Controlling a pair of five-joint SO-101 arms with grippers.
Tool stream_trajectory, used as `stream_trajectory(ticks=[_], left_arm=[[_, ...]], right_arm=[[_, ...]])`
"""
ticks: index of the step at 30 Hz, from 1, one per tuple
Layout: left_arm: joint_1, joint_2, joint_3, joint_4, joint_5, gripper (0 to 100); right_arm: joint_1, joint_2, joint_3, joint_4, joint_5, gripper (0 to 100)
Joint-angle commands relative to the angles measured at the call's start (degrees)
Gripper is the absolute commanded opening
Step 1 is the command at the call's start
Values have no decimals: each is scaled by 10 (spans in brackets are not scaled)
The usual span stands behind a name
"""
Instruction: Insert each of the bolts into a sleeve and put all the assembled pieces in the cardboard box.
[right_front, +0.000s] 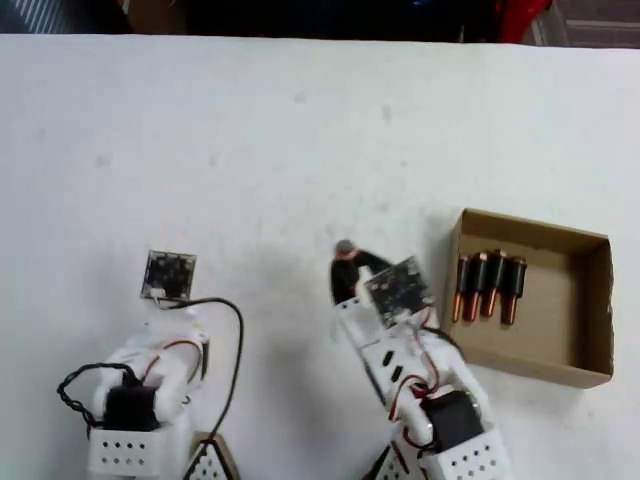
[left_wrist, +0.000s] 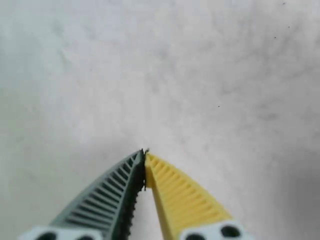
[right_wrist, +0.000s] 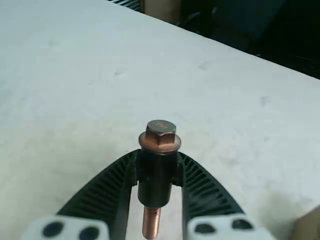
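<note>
The white table (right_front: 300, 130) fills most of the high view, matt and faintly scuffed. Beyond its far edge the room is a dark strip in which only a red shape (right_front: 520, 18) stands out. The cardboard box (right_front: 590, 300) lies open on the table just beside the right arm (right_front: 440, 410). In the right wrist view only a tan corner of it shows, cut off at the frame's edge. Both arms' bases are cut off at the near edge of the high view. There the left arm (right_front: 140, 390) has its fingers hidden under a small circuit board (right_front: 168, 275) on its wrist. Four assembled pieces (right_front: 487, 285) lie side by side inside the box, against the wall nearest the right arm, with dark sleeves and coppery shanks; their heads are hard to make out. The right gripper (right_wrist: 156, 157) is clamped on a black sleeve (right_wrist: 156, 182), held upright above the table a little way from the box. A bolt (right_wrist: 160, 135) sits in the sleeve, with its hexagonal flanged head resting on the top rim and its coppery shank sticking out below, its tip just inside the frame's bottom edge. The left gripper (left_wrist: 145, 155) hovers over bare table with its grey and yellow fingertips pressed together on nothing.
</note>
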Motion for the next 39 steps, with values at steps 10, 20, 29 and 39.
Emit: stream_trajectory(ticks=[10,20,29,39], left_arm=[[-5,-3,0,2,-5,24],[-5,-3,0,2,-5,24],[-5,-3,0,2,-5,24],[-5,-3,0,2,-5,24]], right_arm=[[221,-4,-319,170,94,17],[333,189,-484,178,100,17],[515,476,-600,175,103,17],[586,693,-600,175,198,17]])
